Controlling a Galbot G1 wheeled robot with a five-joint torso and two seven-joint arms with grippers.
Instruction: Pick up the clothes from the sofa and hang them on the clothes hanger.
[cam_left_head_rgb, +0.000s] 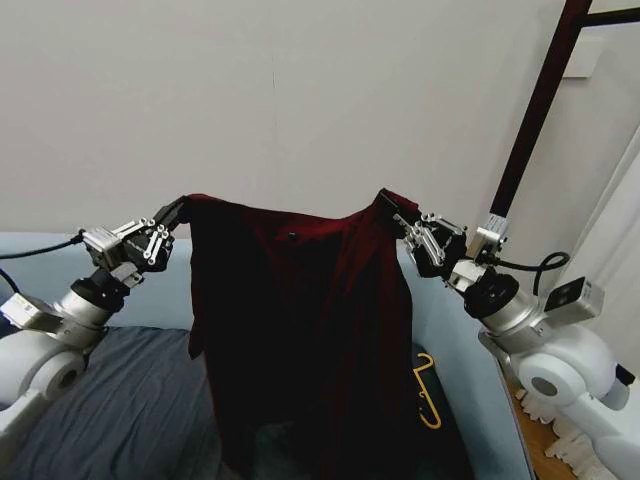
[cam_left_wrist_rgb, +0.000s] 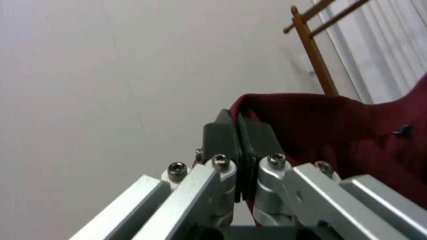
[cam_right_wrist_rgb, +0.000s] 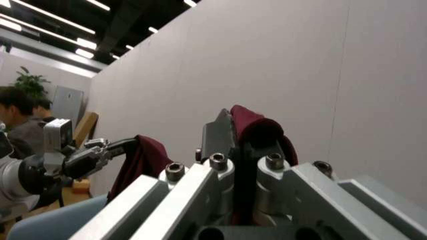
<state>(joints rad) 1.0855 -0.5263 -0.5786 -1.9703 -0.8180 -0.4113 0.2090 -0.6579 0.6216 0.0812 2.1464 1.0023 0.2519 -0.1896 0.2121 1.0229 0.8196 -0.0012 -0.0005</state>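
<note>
The left gripper (cam_left_head_rgb: 178, 210) and right gripper (cam_left_head_rgb: 397, 215), each clamped tight on a top corner of the dark red fabric shirt (cam_left_head_rgb: 300, 320), held it stretched between them above the pale blue sofa (cam_left_head_rgb: 465, 390), apparently spreading it for hanging.

We record a plain dark red fabric garment (cam_left_head_rgb: 300, 330), unpatterned, with one small dark button (cam_left_head_rgb: 290, 236). The left gripper (cam_left_head_rgb: 178, 210) and right gripper (cam_left_head_rgb: 398, 218) are silver metal with black fingers. The pale blue padded sofa (cam_left_head_rgb: 465, 390) carries a slate-grey seat cover (cam_left_head_rgb: 110, 410). The hooked plastic hanger (cam_left_head_rgb: 428, 392) is yellow. The wooden pole (cam_left_head_rgb: 535, 110) is dark brown.
</note>
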